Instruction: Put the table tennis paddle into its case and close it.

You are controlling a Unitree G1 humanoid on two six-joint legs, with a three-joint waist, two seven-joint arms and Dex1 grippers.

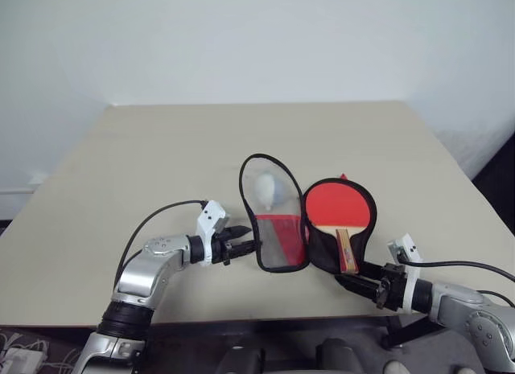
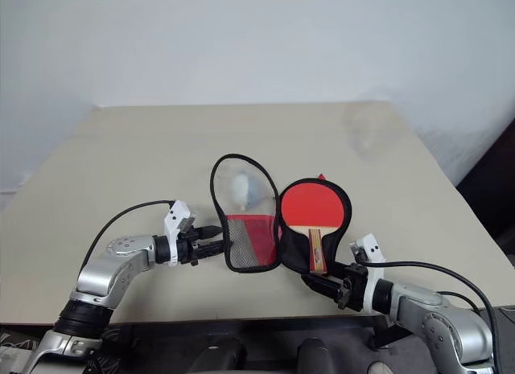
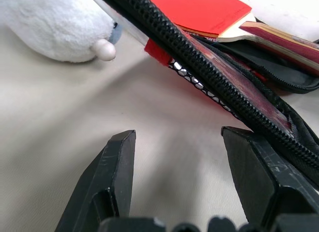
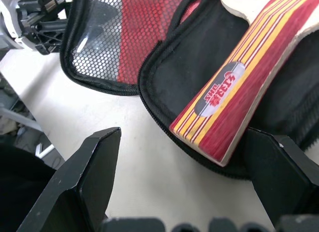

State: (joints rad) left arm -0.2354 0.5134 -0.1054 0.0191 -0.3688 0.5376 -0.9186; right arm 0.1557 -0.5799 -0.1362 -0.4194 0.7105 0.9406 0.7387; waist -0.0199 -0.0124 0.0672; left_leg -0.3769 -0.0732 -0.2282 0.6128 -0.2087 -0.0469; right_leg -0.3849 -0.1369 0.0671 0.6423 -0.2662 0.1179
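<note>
Beige bench point(image 1: 161, 149) against a pale wall: the case point(image 1: 278, 253) lies spread open, the table tennis paddle point(image 1: 341, 209) resting in its right half. Left pincer point(image 1: 245, 247) and right pincer point(image 1: 348, 279) flank it, the left half open, the right wide, both empty.

My desk point(image 1: 161, 165) is smooth and matt. The case point(image 4: 199, 77) is black cloth with a mesh panel point(image 4: 117, 37) and a toothed zip. The paddle point(image 1: 340, 207) has matt red rubber and a glossy striped wooden handle point(image 4: 234, 92). Behind the case's clear cover, the lump point(image 3: 55, 22) looks fuzzy.
</note>
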